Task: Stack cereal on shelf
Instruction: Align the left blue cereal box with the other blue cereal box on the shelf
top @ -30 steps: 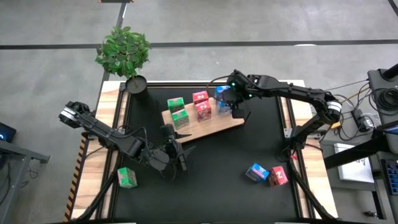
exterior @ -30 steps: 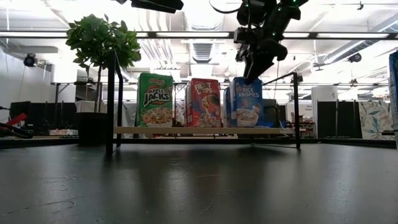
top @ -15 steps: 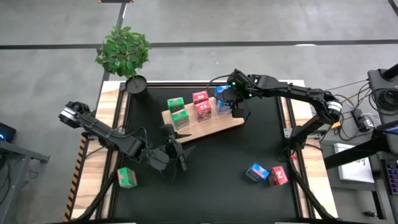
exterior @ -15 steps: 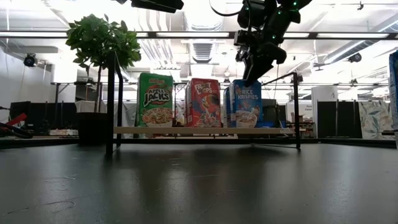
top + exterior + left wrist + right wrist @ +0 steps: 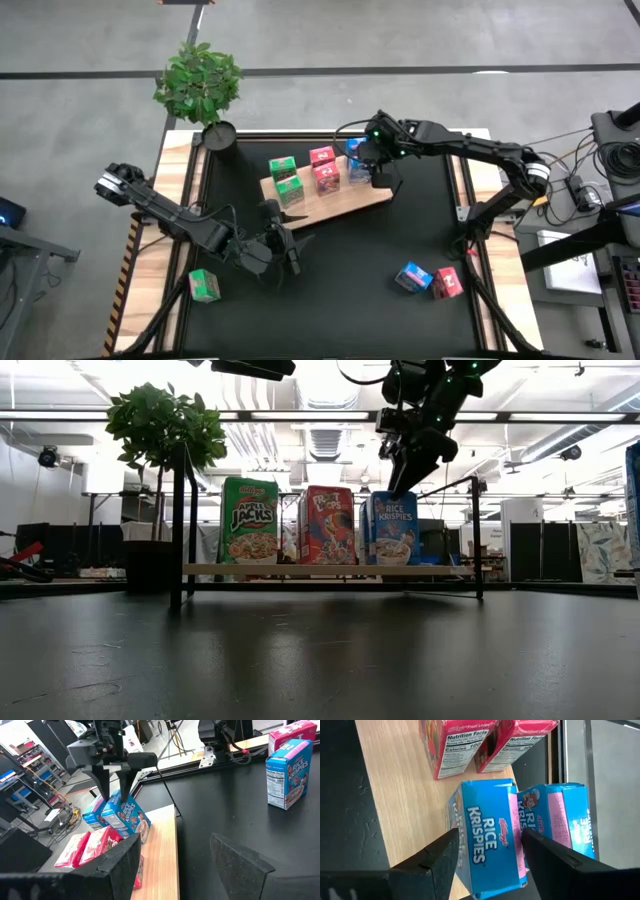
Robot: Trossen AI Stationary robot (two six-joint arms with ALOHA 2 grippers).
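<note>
Since a second ago, the right tool [image 5: 377,176] has stayed, fingers apart, above the blue box [image 5: 392,528] standing at the shelf's [image 5: 345,203] right edge. Left tool [image 5: 285,250] waits open above the worktop [image 5: 380,250].

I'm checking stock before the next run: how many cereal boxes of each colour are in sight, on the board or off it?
Green: 3, two on the shelf at and, one off it.
Pink-red: 3, two on the shelf, one off it.
Blue: 3, two on the shelf, one off it.
Total: 9.
</note>
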